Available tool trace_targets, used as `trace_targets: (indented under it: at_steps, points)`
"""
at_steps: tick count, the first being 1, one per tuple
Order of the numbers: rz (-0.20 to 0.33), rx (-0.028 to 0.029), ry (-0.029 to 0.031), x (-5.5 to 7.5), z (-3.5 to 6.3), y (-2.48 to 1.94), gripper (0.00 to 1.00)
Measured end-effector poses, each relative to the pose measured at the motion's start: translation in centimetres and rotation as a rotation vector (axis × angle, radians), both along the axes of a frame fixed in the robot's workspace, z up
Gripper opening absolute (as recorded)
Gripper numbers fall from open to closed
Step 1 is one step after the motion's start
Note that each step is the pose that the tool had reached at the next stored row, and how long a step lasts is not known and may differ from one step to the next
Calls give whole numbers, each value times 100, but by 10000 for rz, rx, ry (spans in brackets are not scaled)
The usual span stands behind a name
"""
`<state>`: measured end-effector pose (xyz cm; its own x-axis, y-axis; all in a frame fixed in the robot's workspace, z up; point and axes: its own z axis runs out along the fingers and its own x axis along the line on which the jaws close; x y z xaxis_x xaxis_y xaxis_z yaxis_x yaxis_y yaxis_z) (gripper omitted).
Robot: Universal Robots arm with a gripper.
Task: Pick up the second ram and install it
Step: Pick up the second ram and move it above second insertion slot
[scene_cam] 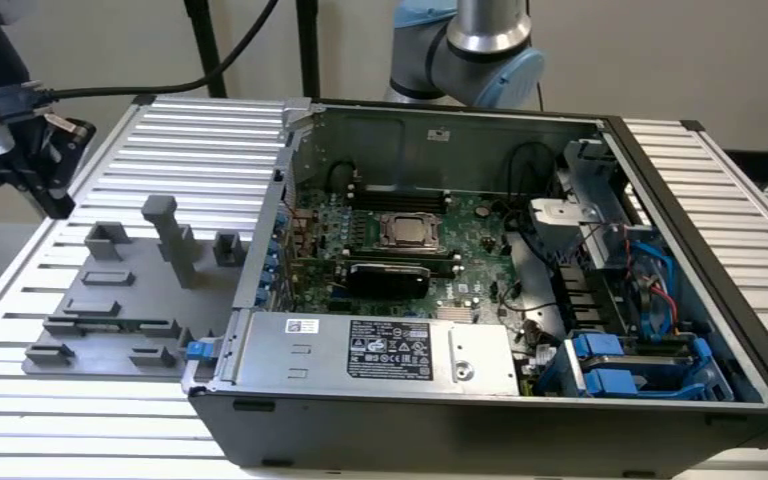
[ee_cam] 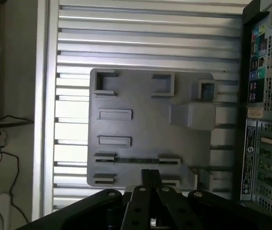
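Observation:
The second ram (ee_cam: 136, 161) is a thin dark green stick standing on edge in the grey holder blocks, near one edge of the grey holder plate (ee_cam: 141, 127). In the exterior view the ram (scene_cam: 124, 325) shows as a green strip on that plate (scene_cam: 137, 295), to the left of the computer case. My gripper (ee_cam: 149, 176) hangs above the plate, its black fingers close together with nothing between them, well short of the ram. In the exterior view the gripper (scene_cam: 53, 200) is high at the far left, well above the plate.
The open computer case (scene_cam: 491, 400) stands at the exterior view's right of the plate, with the motherboard (scene_cam: 398, 250), CPU socket (scene_cam: 411, 230) and power supply (scene_cam: 377, 350) inside. Tall grey holder posts (scene_cam: 164, 235) rise from the plate. A ribbed metal table (scene_cam: 197, 130) lies under everything.

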<state>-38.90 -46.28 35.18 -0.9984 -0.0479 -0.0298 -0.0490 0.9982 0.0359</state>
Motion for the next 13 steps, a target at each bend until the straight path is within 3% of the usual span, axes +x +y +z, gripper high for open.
trace_targets:
  at_steps: [13]
  points:
    - [2318,-155,4,0,-39,0,0]
